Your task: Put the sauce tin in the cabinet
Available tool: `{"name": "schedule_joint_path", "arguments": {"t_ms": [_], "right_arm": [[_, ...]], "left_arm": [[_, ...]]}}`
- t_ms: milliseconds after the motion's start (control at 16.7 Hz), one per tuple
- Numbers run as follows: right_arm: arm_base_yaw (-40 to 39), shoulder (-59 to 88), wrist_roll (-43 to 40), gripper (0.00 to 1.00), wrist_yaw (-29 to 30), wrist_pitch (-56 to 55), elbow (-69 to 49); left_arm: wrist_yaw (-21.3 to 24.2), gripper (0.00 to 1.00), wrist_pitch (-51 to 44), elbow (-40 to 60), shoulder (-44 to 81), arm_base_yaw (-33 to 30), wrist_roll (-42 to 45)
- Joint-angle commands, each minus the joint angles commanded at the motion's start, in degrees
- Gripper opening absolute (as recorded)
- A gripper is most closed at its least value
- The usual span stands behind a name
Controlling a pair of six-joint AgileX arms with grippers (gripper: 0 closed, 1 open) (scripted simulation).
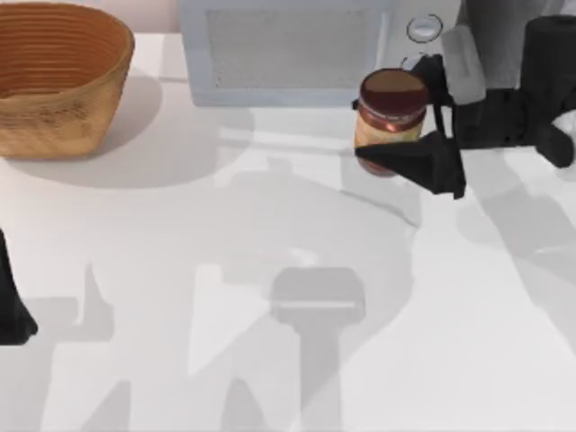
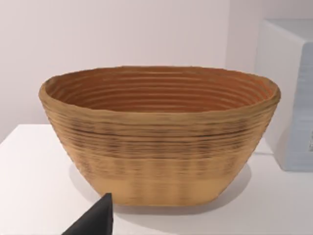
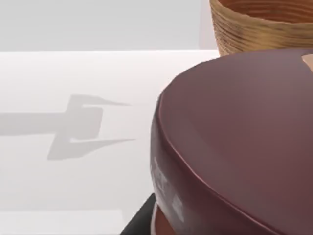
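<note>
**Sauce tin gripped by your right gripper, near the back right of the table**

Sauce tin (image 1: 391, 117) sits between the fingers of your right gripper (image 1: 430, 117) — one black finger (image 1: 430, 74) behind it, the other (image 1: 416, 162) across its front, both pressed against the label. You see the dark maroon lid from above and the orange-and-red label below it. Whether the tin rests on the table (image 1: 270, 360) or hangs just clear of it, you cannot tell.

From the right wrist view, the maroon lid (image 3: 239, 142) looms close, with a sliver of a black finger (image 3: 139, 223) under its edge and the rim of the basket (image 3: 264, 24) beyond it.

Outward from the tin: a pale grey appliance (image 1: 288, 49) stands just behind and to its left, against the back edge, with a framed speckled panel on its front and a round knob (image 1: 423, 29) just behind the tin. The woven basket (image 1: 56, 76) stands at the back left corner, well apart from the tin.

Your left arm is parked at the table's left edge, its gripper (image 1: 13, 310) low in the top view. You cannot tell how its fingers stand — one black fingertip (image 2: 95, 218) shows in the left wrist view, in front of the basket (image 2: 161, 147), with the pale appliance (image 2: 288, 93) beside it.
</note>
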State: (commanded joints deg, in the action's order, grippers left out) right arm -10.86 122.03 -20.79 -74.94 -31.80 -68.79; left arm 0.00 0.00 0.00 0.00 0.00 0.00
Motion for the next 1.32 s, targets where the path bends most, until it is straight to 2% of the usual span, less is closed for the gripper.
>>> {"name": "schedule_joint_path", "arguments": {"t_ms": [240,540,720,960,1320], "right_arm": [[-0.6,-5.54,0.1,0.0,-0.55,6.03,-0.64],[-0.43,-5.44,0.17,0.0,-0.56,5.92,-0.53],[0.21,-8.91,1.05,0.0,1.74,7.08,1.29],[2.75,-21.76,4.25,0.0,10.16,11.21,8.15],[7.66,-52.77,11.2,0.0,30.42,20.2,26.07]], "left_arm": [[0.0,1.0,0.0,0.0,0.0,0.0,0.0],[0.0,1.0,0.0,0.0,0.0,0.0,0.0],[0.0,1.0,0.0,0.0,0.0,0.0,0.0],[0.0,1.0,0.0,0.0,0.0,0.0,0.0],[0.0,1.0,0.0,0.0,0.0,0.0,0.0]]}}
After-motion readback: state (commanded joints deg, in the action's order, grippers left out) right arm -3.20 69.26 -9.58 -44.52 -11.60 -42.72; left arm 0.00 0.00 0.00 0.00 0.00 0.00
